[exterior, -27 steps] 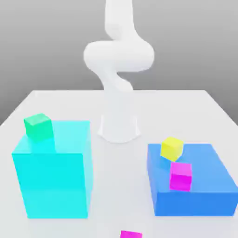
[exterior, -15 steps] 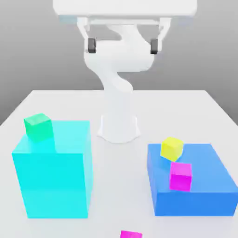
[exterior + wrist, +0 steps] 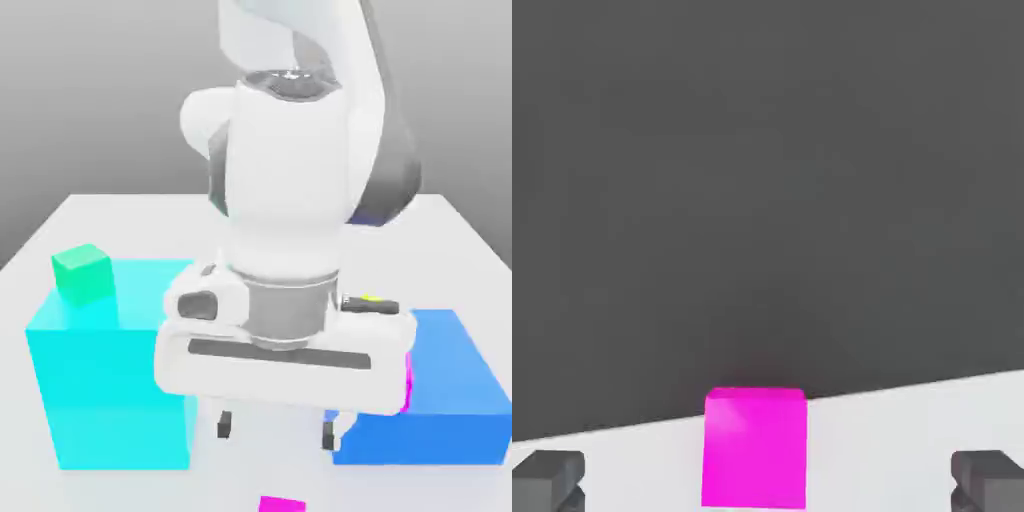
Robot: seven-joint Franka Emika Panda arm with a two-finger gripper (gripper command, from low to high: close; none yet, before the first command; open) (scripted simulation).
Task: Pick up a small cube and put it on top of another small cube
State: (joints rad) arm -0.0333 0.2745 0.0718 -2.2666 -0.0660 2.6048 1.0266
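Nearest me, at the exterior view's bottom edge just right of centre, sits a magenta cube (image 3: pixel 282 505). Behind it, in the lower middle, I have the gripper (image 3: pixel 280 430) spread wide, holding nothing. The cyan block (image 3: pixel 115 390) stands lower left with a green cube (image 3: pixel 84 274) on top; the blue block (image 3: pixel 455 375) is lower right.
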